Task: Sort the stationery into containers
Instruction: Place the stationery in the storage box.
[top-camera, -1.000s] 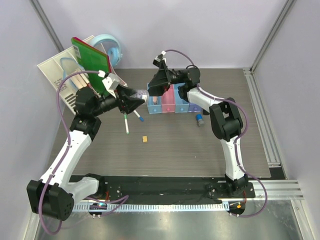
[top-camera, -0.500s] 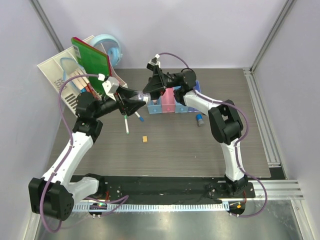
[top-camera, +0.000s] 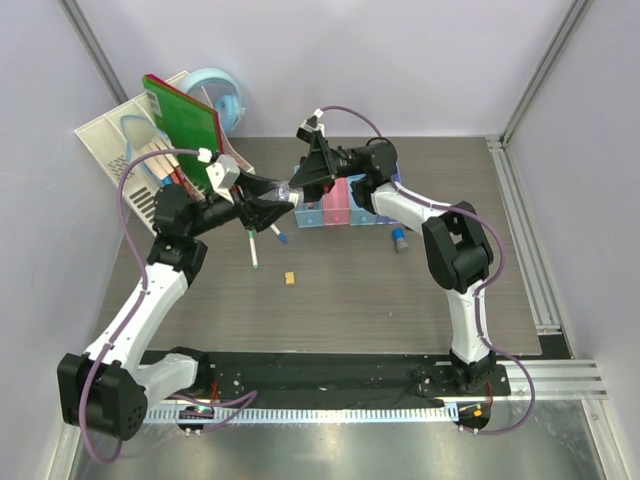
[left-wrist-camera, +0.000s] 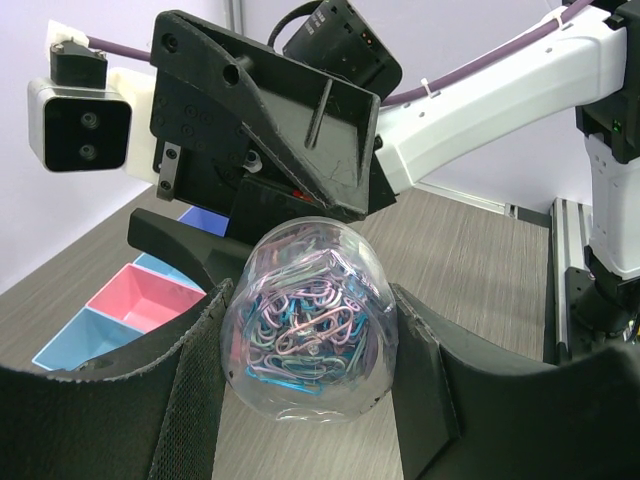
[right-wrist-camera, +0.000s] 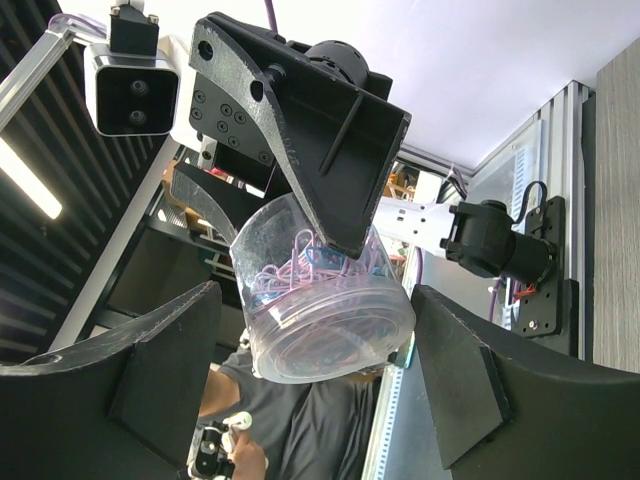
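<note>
From above, the left gripper (top-camera: 278, 197) is clamped on a clear round plastic jar of coloured paper clips (top-camera: 289, 189), holding it in the air just left of the row of four small joined plastic bins (top-camera: 340, 205). The right gripper (top-camera: 308, 182) meets it head-on from the bin side. On the dark wood-grain table (top-camera: 420, 300) lie a thin white pen with a green cap (top-camera: 252, 246), a thin white pen with a blue cap (top-camera: 278, 235), a tiny orange block (top-camera: 289, 278) and, in front of the right end of the bins, a blue-grey stubby cylinder (top-camera: 399, 240), all outside the bins.

In the left wrist view, the jar (left-wrist-camera: 310, 330) sits squeezed between the two black pads (left-wrist-camera: 200, 390), with the right gripper's black body just behind it. Below and to the left, the light-blue bin (left-wrist-camera: 80, 340) has a small item in it and the pink bin (left-wrist-camera: 150, 298) looks empty where it shows.

In the right wrist view, the right arm's own fingers (right-wrist-camera: 165, 375) stand apart on either side of the jar (right-wrist-camera: 325, 300), with a gap on the left side only; the right finger looks right up against the jar.

This looks like a hand-over about to happen. The sorting seems barely begun: at least four loose items and the jar are not yet in a bin
</note>
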